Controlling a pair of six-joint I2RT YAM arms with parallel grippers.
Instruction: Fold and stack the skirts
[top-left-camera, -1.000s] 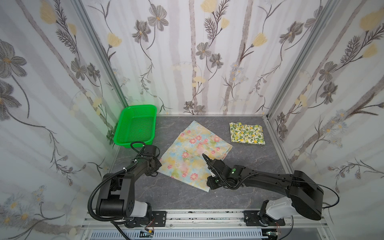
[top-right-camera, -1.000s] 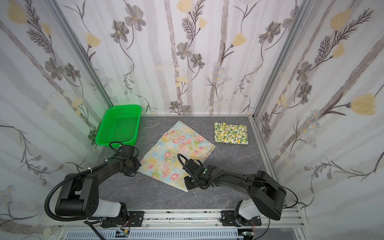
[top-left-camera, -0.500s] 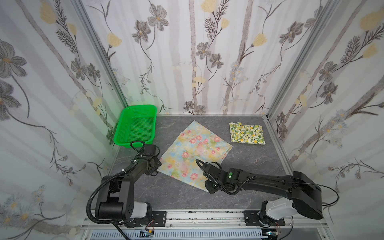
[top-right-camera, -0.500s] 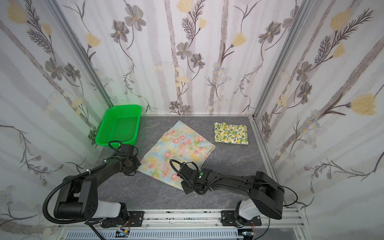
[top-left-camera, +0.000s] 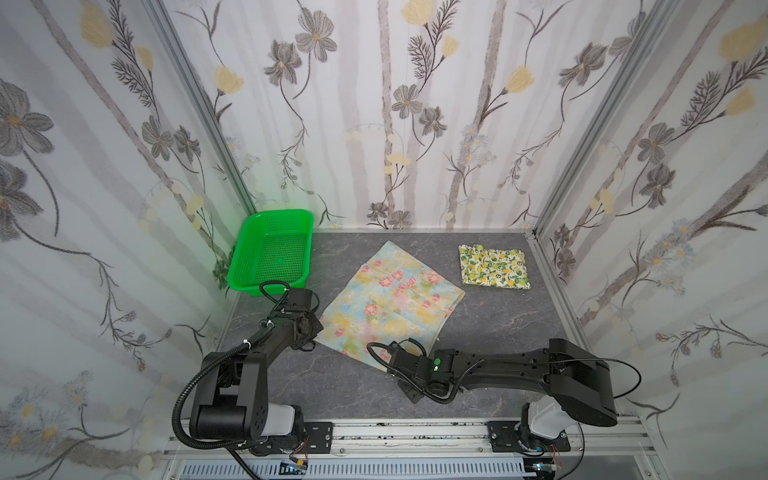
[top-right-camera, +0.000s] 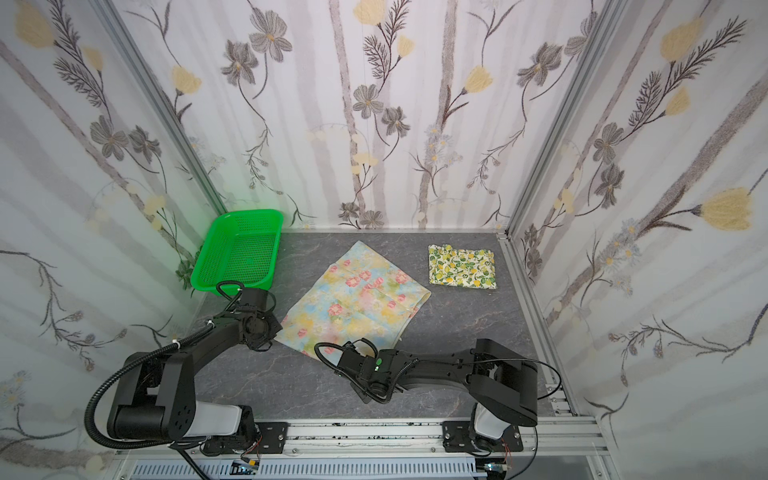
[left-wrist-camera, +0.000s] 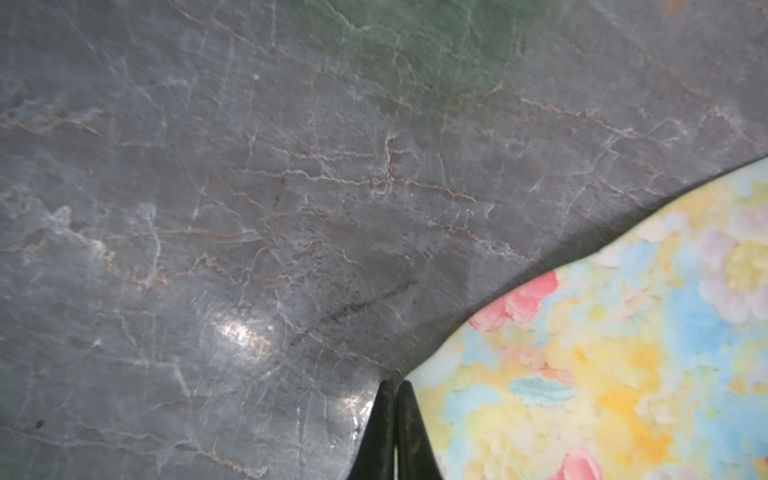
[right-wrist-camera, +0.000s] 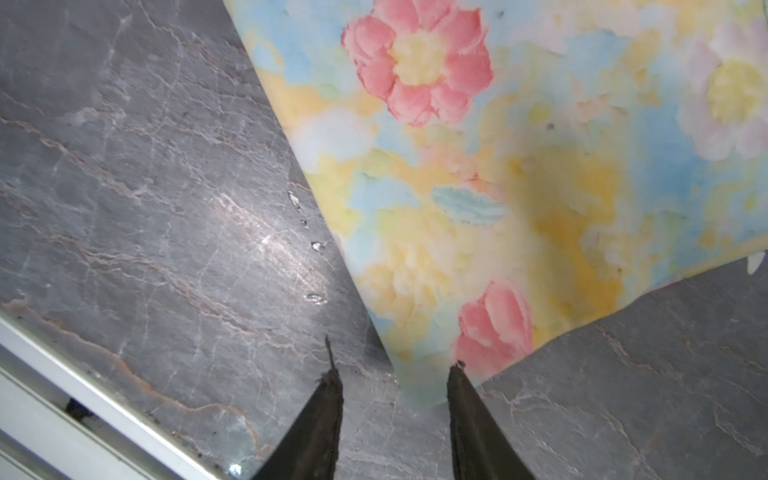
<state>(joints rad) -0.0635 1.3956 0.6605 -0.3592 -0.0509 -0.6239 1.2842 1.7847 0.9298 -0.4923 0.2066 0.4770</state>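
I read the table (top-left-camera: 498, 328) as a clock face, with twelve at the back wall. The pastel skirt (top-left-camera: 390, 299) lies spread out at the centre, turned like a diamond. The lemon skirt (top-left-camera: 493, 266) sits folded at about two o'clock, well apart from it, and the green basket (top-left-camera: 277, 213) stands at ten.

My left gripper (left-wrist-camera: 392, 388) is at the pastel skirt's eight o'clock corner. Its fingers are pressed together on the tip of the cloth, and the edge there rides up off the table and casts a shadow. My right gripper (right-wrist-camera: 395, 370) is low at the six o'clock corner. Its fingers stand apart with the cloth's point between them, and one fingertip (right-wrist-camera: 459, 376) overlaps the hem.
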